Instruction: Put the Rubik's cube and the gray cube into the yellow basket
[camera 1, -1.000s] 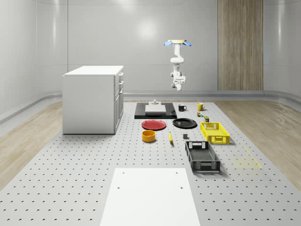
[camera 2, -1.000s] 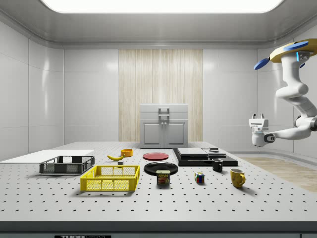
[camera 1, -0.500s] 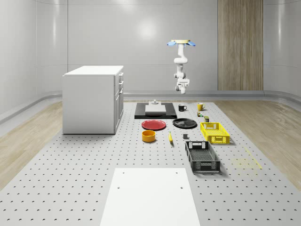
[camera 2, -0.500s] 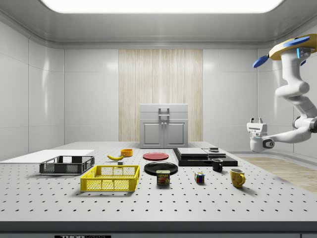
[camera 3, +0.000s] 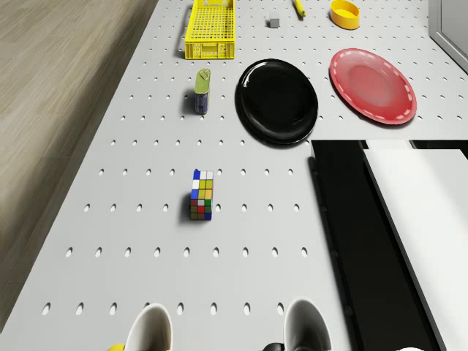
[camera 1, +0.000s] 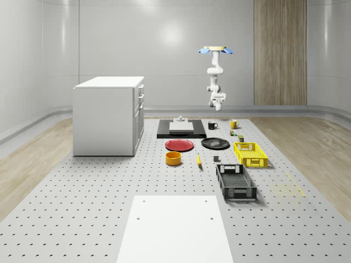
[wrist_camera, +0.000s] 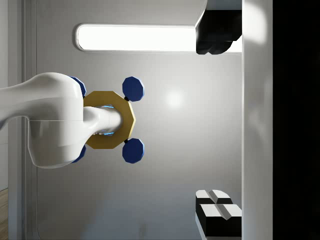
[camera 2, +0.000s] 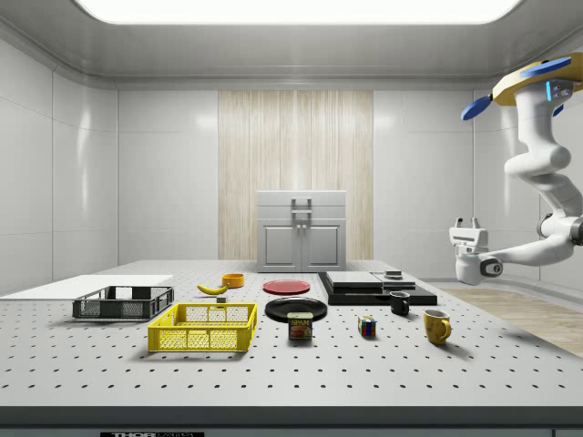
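Rubik's cube sits on your desk at lower right of the side view, well apart from the yellow basket. Drone hovers upper right; hand released, pointing up.

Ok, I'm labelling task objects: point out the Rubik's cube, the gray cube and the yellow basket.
Rubik's cube (camera 3: pixel 202 195): drone view, on its top face.
gray cube (camera 3: pixel 274 21): drone view, on its top.
yellow basket (camera 2: pixel 202 339): side view, on its near wall.
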Controlling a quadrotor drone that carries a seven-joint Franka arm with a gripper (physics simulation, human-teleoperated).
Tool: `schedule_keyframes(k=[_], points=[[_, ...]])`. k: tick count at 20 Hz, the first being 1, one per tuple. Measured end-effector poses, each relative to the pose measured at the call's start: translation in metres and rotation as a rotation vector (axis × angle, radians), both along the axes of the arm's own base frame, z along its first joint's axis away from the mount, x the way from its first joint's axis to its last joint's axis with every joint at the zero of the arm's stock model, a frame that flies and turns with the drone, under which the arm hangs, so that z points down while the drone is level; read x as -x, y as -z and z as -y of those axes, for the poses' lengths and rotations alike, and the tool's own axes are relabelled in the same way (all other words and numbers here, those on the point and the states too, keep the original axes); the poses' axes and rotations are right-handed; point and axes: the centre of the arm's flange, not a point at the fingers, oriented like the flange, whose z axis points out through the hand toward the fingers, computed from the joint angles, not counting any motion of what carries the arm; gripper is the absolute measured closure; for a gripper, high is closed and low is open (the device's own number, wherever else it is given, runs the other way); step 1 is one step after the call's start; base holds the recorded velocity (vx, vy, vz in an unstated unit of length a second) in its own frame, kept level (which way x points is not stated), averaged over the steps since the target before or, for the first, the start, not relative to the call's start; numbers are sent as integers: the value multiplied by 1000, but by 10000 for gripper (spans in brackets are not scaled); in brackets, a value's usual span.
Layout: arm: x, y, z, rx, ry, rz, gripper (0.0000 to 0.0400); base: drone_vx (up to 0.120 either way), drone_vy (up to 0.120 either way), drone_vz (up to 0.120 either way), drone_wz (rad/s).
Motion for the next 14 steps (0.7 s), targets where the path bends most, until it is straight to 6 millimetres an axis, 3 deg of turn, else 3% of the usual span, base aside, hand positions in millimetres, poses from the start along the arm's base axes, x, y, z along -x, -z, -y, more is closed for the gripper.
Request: schedule_keyframes(k=[14], points=[[1, 0, 0, 4, 0, 11, 0, 120, 120, 0, 0]])
